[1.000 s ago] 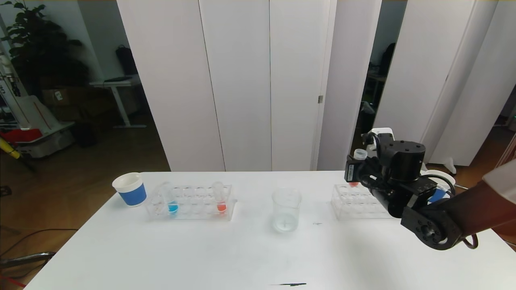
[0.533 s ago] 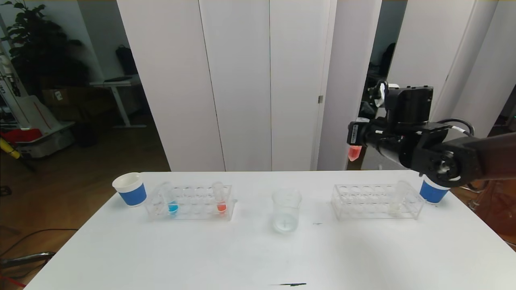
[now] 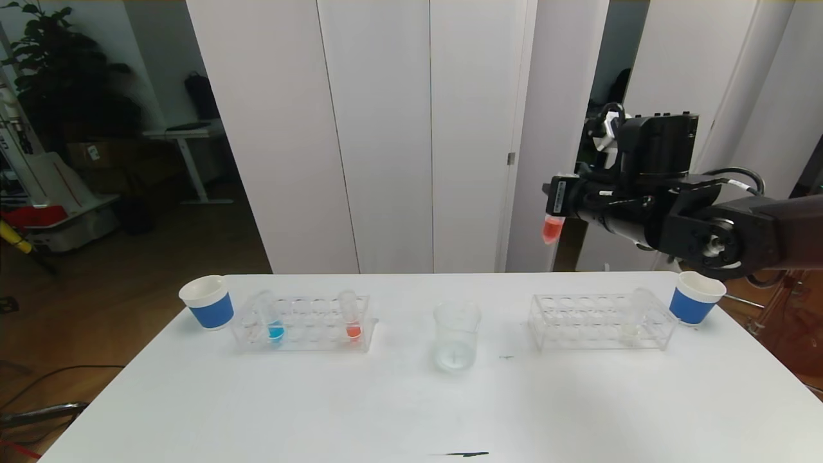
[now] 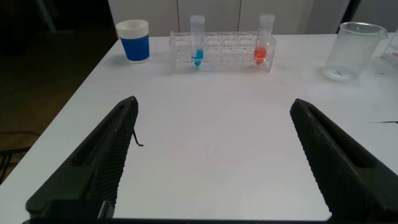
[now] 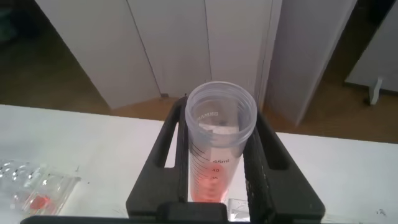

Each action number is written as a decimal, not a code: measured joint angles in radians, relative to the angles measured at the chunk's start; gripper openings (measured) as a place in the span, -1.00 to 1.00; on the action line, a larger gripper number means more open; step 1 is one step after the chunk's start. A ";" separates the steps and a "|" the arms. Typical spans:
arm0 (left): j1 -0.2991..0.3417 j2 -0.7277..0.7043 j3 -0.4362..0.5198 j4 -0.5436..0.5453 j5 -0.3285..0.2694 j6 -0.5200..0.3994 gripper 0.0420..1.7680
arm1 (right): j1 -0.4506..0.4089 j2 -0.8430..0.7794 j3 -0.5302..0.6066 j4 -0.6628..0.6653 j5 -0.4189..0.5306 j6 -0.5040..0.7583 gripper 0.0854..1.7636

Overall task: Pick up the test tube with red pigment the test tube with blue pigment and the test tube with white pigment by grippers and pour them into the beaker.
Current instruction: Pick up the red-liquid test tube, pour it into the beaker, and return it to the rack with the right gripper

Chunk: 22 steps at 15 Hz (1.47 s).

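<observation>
My right gripper (image 3: pixel 557 200) is shut on the test tube with red pigment (image 3: pixel 551 229), holding it high above the table, up and to the right of the beaker (image 3: pixel 457 335). In the right wrist view this tube (image 5: pixel 219 146) stands between the gripper's (image 5: pixel 221 115) two fingers, red liquid at its bottom. The test tube with blue pigment (image 3: pixel 275 323) stands in the left rack (image 3: pixel 302 325) beside another red tube (image 3: pixel 352 319). The test tube with white pigment (image 3: pixel 636 314) stands in the right rack (image 3: pixel 598 321). My left gripper (image 4: pixel 214 149) hovers open over bare table, facing the blue tube (image 4: pixel 197 45) and the beaker (image 4: pixel 356 50).
A blue paper cup (image 3: pixel 208 302) stands left of the left rack, and another (image 3: pixel 695 305) right of the right rack. A small dark mark (image 3: pixel 463 454) lies near the table's front edge. White wall panels stand behind the table.
My right gripper has lifted the red tube out of the right rack, raised it well above the table and shifted it slightly left. The left gripper stays open.
</observation>
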 joint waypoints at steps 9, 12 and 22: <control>0.000 0.000 0.000 0.000 0.000 0.000 0.98 | 0.064 0.005 0.156 -0.225 0.109 -0.219 -0.42; 0.000 0.000 0.000 0.000 0.000 0.000 0.98 | 0.090 0.039 0.212 -0.382 0.110 -0.321 -0.42; 0.000 0.000 0.000 0.000 0.000 0.000 0.98 | 0.082 0.111 0.268 -0.547 0.392 -0.676 -0.42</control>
